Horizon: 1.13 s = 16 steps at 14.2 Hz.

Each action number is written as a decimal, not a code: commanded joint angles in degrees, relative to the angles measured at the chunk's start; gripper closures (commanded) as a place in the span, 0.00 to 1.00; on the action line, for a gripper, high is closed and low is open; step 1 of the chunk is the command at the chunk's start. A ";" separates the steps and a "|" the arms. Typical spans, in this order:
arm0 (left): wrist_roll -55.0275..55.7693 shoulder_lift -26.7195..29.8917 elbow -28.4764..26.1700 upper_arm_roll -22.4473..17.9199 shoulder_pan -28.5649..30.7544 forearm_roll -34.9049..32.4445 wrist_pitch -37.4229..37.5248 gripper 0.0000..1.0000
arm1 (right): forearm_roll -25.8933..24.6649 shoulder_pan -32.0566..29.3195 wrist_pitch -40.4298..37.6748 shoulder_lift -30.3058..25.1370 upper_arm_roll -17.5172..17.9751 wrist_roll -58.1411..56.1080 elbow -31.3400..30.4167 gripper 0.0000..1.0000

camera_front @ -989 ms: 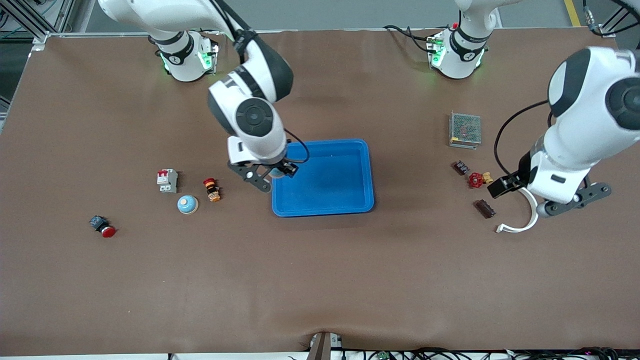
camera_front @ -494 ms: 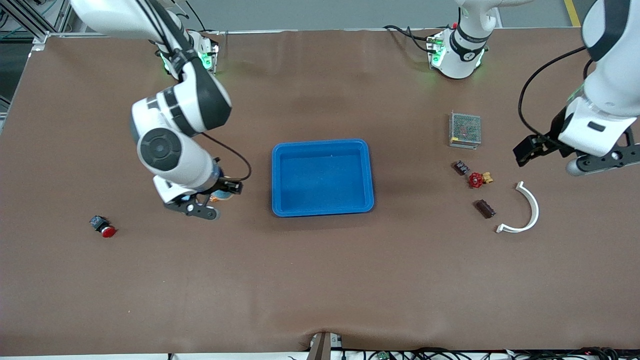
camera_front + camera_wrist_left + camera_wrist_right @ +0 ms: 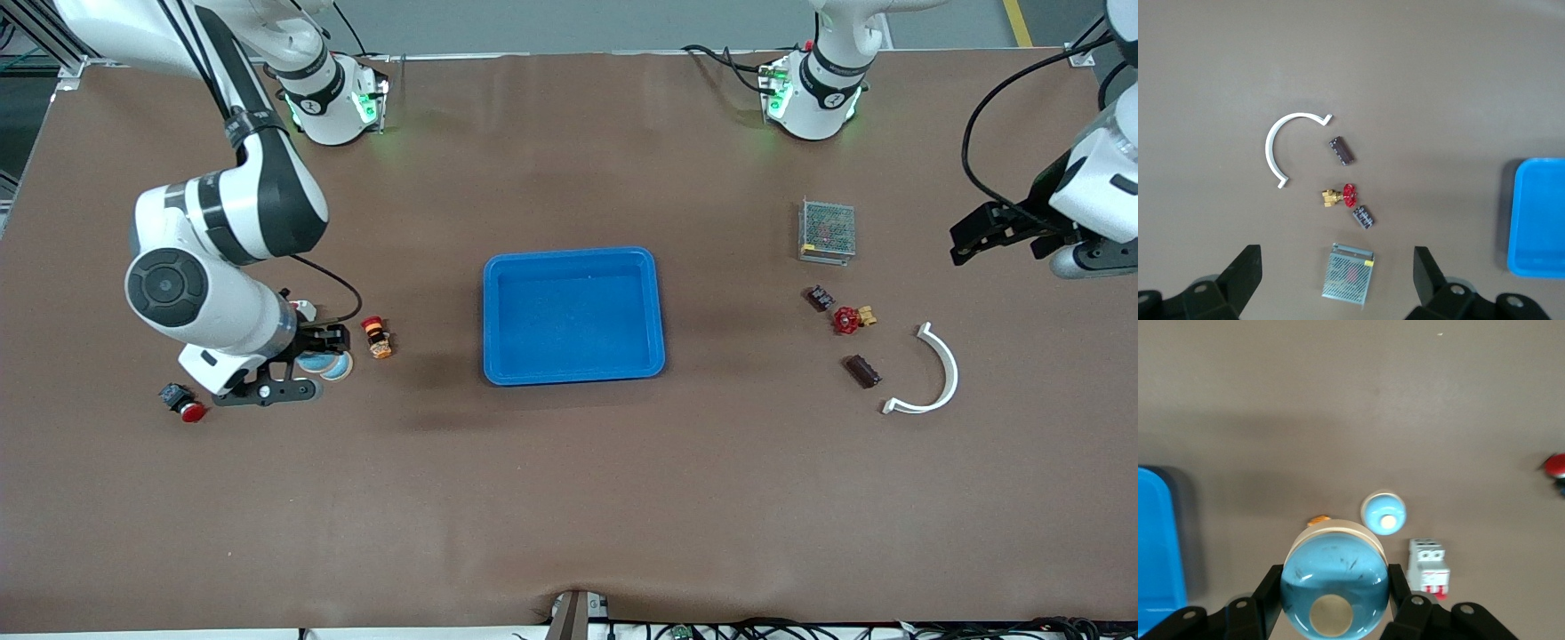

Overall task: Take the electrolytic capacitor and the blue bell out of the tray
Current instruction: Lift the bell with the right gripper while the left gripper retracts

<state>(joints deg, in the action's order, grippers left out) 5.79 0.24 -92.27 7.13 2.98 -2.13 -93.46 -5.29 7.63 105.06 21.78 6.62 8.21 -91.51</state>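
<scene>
From the front, the right gripper (image 3: 307, 363) hangs over the right arm's end of the table, above the spot where a second blue bell (image 3: 338, 366) sits on the brown table (image 3: 569, 498). A light blue rounded shape shows between its dark fingers. Just beside it stands an orange and red button (image 3: 377, 337). A red push button (image 3: 184, 403) lies nearby, nearer the front camera. The blue tray (image 3: 573, 316) sits mid-table with nothing in it. The left gripper (image 3: 1022, 236) hovers up over the left arm's end of the table. Below it lie a metal mesh box (image 3: 827, 230), a red valve (image 3: 847, 319), two dark capacitors (image 3: 861, 371) and a white curved piece (image 3: 933, 373).

In the left wrist view, the left gripper's fingers (image 3: 1245, 277) stand spread wide with nothing between them. The mesh box, valve and capacitors (image 3: 1341, 150) lie on the table below.

In the right wrist view, the right gripper's fingers (image 3: 1401, 590) pinch a blue bell (image 3: 1335, 583) by its sides, its brass button facing the camera. Below lie the second bell (image 3: 1383, 513) and a white circuit breaker (image 3: 1428, 568).
</scene>
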 commanded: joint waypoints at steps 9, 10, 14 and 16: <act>-2.72 2.13 1.75 -1.41 -0.87 0.98 4.78 0.00 | -1.56 -11.93 17.00 -5.69 0.94 -26.38 -15.97 1.00; -2.11 2.40 1.66 -1.24 -1.04 0.99 5.83 0.00 | -1.56 -12.55 18.33 -5.69 0.94 -27.97 -16.94 1.00; -2.80 2.40 1.74 -1.15 -0.70 0.99 6.54 0.00 | -3.32 -15.97 23.51 -5.26 0.94 -35.00 -20.02 1.00; -2.11 2.31 1.83 -1.06 -0.87 0.90 6.54 0.00 | -3.41 -17.64 25.97 -5.17 0.86 -38.60 -21.25 1.00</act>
<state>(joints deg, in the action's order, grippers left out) 4.10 1.89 -90.53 6.36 2.39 -2.12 -87.80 -7.41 -7.58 128.76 18.56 6.57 -27.14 -109.90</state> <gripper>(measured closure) 0.000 0.330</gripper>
